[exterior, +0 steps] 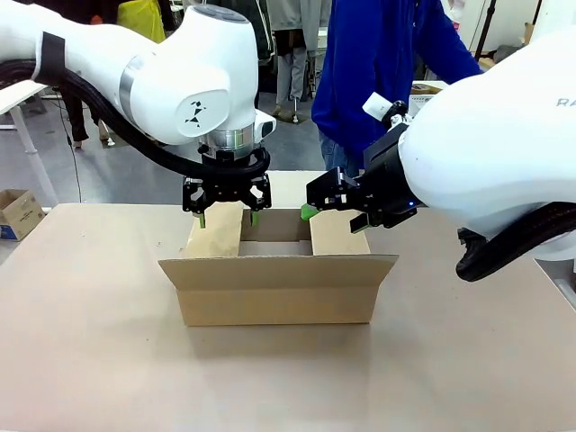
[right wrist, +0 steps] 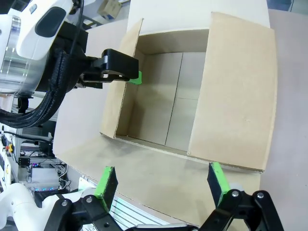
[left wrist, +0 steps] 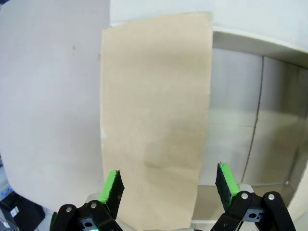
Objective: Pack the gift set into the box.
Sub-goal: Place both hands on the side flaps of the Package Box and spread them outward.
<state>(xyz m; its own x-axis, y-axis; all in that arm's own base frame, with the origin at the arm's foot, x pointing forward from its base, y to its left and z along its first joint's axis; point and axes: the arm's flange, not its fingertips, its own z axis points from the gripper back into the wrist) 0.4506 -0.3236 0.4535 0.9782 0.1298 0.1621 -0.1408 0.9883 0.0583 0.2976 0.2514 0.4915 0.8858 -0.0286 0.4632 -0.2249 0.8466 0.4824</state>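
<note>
The left tool [exterior: 229,216] gapes wide astride the box's [exterior: 279,301] left flap [exterior: 216,232]. The right tool [exterior: 335,216], equally spread and empty, hovers by the right flap [exterior: 338,236]. Best to press both flaps outward evenly.

A table [exterior: 90,342] with a plain tan top was seen from the front. The box [exterior: 279,301] was set directly on it, about midway between the sides and nearer the far edge. The box was stood upright, its front flap opened outward, and its bottom panels were laid flat against the tabletop.
</note>
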